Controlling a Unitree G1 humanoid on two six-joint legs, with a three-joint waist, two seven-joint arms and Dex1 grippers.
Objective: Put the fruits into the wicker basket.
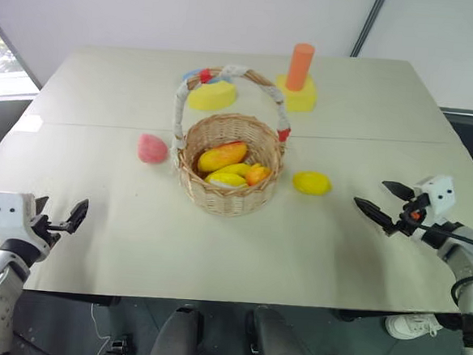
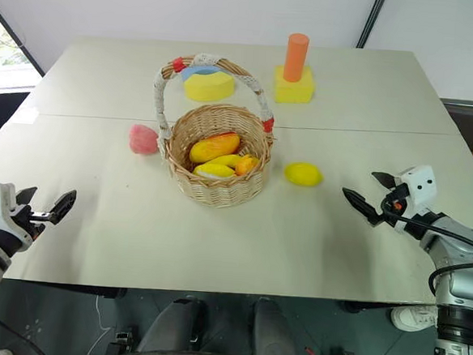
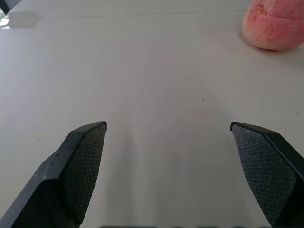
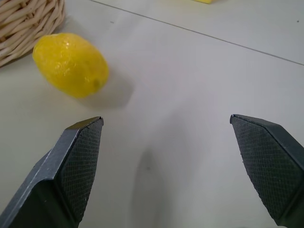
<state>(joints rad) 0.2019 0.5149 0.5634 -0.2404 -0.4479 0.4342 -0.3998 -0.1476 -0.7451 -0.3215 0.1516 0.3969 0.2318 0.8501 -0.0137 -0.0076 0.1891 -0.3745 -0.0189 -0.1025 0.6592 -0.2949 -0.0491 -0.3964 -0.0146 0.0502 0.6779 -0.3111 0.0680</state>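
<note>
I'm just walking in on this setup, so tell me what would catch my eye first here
The wicker basket at mid-table, already holding several yellow-orange fruits. A pink peach lies just to its left and a yellow lemon to its right, both on the table. The left gripper and right gripper hang open and empty near the table's front corners.

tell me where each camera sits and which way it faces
Left eye: on the head, looking forward and down at the table, basket, both arms.
Right eye: beside it, same scene.
Left wrist: along the open left claw toward the peach.
Right wrist: along the open right claw toward the lemon by the basket.
Shared: the peach and lemon each show in the head views and one wrist view.
</note>
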